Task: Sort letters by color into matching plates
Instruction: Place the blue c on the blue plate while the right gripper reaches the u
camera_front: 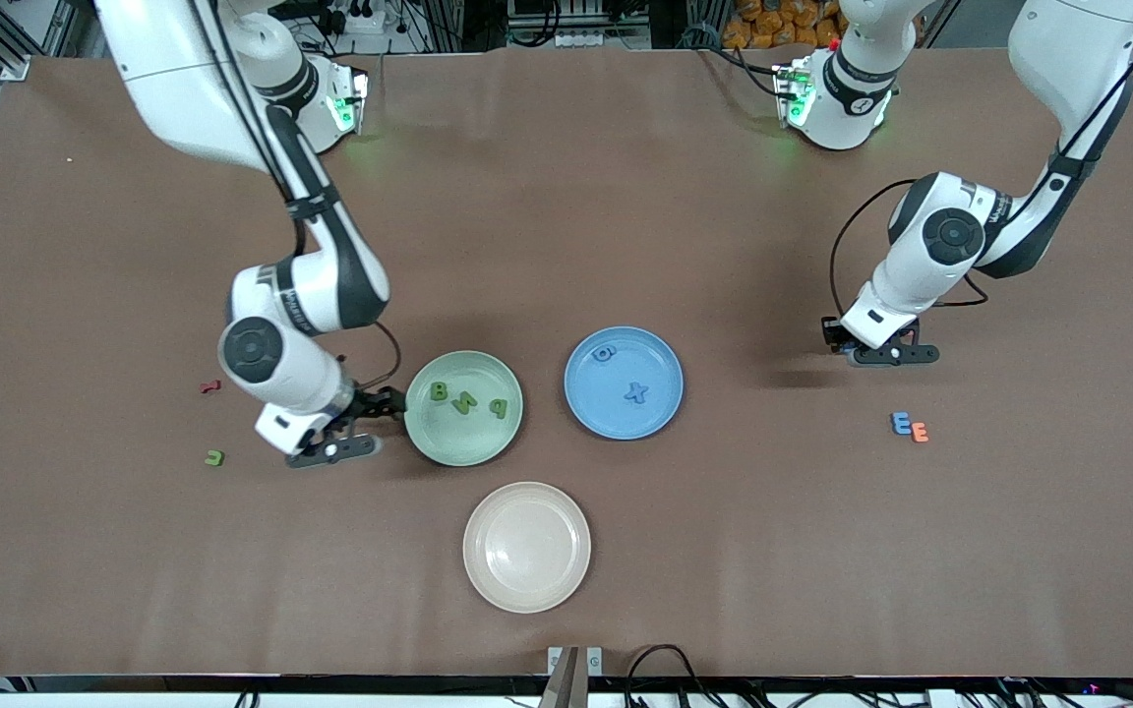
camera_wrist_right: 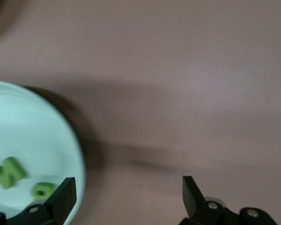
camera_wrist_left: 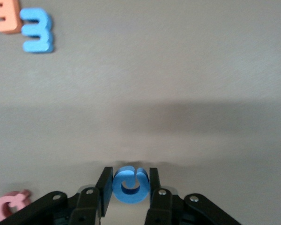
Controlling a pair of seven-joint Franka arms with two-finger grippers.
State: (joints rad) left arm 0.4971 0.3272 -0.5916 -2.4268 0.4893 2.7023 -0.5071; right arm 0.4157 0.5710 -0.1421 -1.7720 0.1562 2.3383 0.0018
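Observation:
My left gripper (camera_front: 884, 354) (camera_wrist_left: 129, 187) is shut on a blue letter (camera_wrist_left: 129, 185), low over the table toward the left arm's end. A blue E (camera_front: 901, 423) (camera_wrist_left: 37, 30) lies close by on the table. The blue plate (camera_front: 660, 379) holds two blue letters, one round (camera_front: 605, 351) and an X (camera_front: 636, 392). In the mint green plate (camera_front: 458, 444) (camera_wrist_right: 28, 126) lie three green letters (camera_front: 466, 401). My right gripper (camera_front: 375, 425) (camera_wrist_right: 126, 197) is open and holds nothing, beside that plate's rim. A green letter (camera_front: 214, 457) lies on the table toward the right arm's end.
An orange E (camera_front: 920, 432) (camera_wrist_left: 7, 16) touches the blue E. A pink letter (camera_wrist_left: 9, 206) lies near my left gripper. A red letter (camera_front: 210, 386) sits near the lone green one. A beige plate (camera_front: 526, 547) stands nearer the front camera than the other two plates.

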